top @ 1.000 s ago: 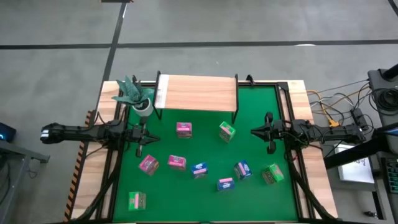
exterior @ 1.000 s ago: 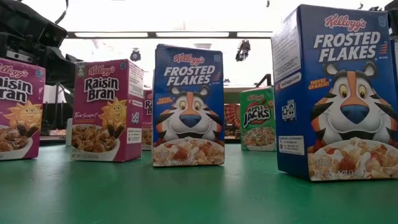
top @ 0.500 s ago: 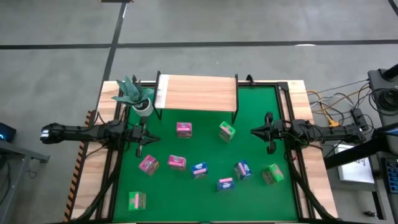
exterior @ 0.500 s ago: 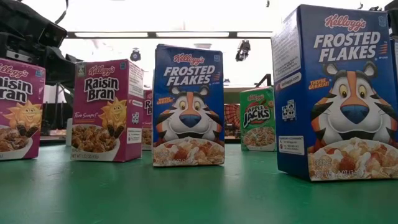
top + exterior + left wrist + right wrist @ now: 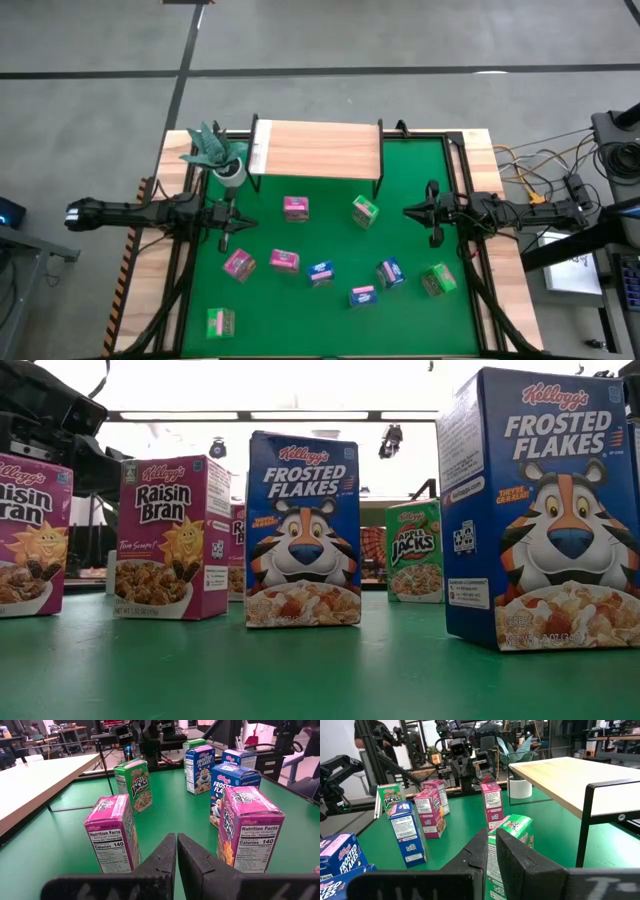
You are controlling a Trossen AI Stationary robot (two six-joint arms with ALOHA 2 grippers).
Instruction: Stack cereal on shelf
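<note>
Nine small cereal cartons stand scattered over my green table mat [image 5: 410,185], none of them on the shelf [image 5: 318,147]. They are upright rectangular cardboard boxes with glossy printed faces. Three are pink Raisin Bran: one near the shelf's front edge [image 5: 295,208], two side by side nearer the front [image 5: 238,264] [image 5: 285,262]. Three are blue Frosted Flakes, clustered toward the front middle [image 5: 321,273] [image 5: 363,296] [image 5: 389,272], each showing a cartoon tiger over a bowl. Three are green Apple Jacks: one tilted askew below the shelf's right end [image 5: 365,211], one toward the right front [image 5: 437,281], one alone at the left front corner [image 5: 220,322]. Side panels carry white nutrition labels.

The shelf is a wide plank of pale, smooth wood with a faint grain, standing on thin black metal legs at the back of the mat, a white label at its left end. Its top is bare.

My left gripper [image 5: 240,222] hangs at the mat's left edge, fingers clenched together on nothing; from its wrist I see the dark matte fingers [image 5: 162,862] pressed tip to tip between two pink boxes. My right gripper [image 5: 412,211] hangs at the right edge, fingers nearly touching, holding nothing, the tilted green box just beyond them.

A potted plant [image 5: 215,150] in a white pot stands beside the shelf's left end.
</note>
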